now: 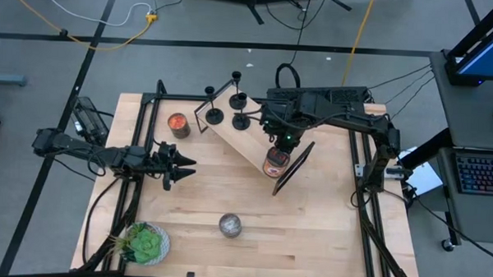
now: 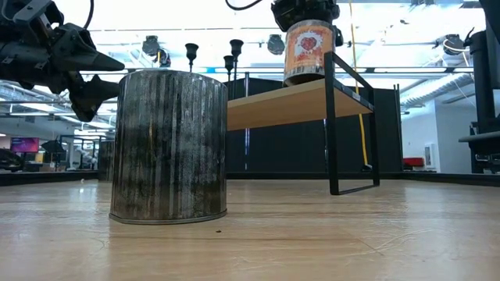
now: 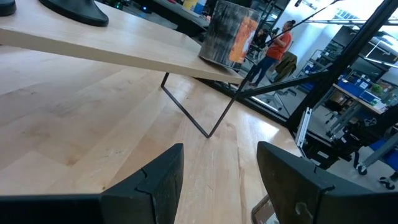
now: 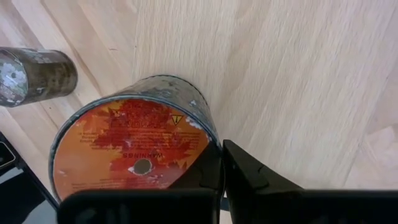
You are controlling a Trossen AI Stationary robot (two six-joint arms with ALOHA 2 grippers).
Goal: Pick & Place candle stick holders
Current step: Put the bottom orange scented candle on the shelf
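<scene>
Your right gripper (image 1: pixel 276 150) hangs over the near end of the raised wooden shelf (image 1: pixel 245 138), straight above an orange jar (image 1: pixel 274 163) that stands on that shelf. In the right wrist view the dark fingers (image 4: pixel 249 177) sit against the jar's rim, with the orange label (image 4: pixel 134 149) directly below the camera. They are closed together, not around the jar. In the low view the jar (image 2: pixel 307 48) stands on the shelf board with the gripper on its top.

The candle stick holders (image 1: pixel 229 104) are not in this gripper. Three of them stand upright at the far end of the same shelf, away from the jar: one (image 1: pixel 235 75) farthest back, one (image 1: pixel 214 114) toward the shelf's left edge, and one (image 1: pixel 241 120) nearest the jar. All are apart from the right gripper. In the low view their thin stems and cups (image 2: pixel 236 48) show behind the large silver jar (image 2: pixel 168 146).

Your left gripper (image 1: pixel 178 162) waits over the left side of the table (image 1: pixel 309 231), its two fingers (image 3: pixel 155 180) spread apart with nothing between them. It points toward the shelf, well apart from the holders.

A second orange jar (image 1: pixel 178 125) stands on the table to the left of the shelf. The silver jar (image 1: pixel 230 226) stands near the table's front middle, and a green plant (image 1: pixel 142 243) sits at the front left corner.
</scene>
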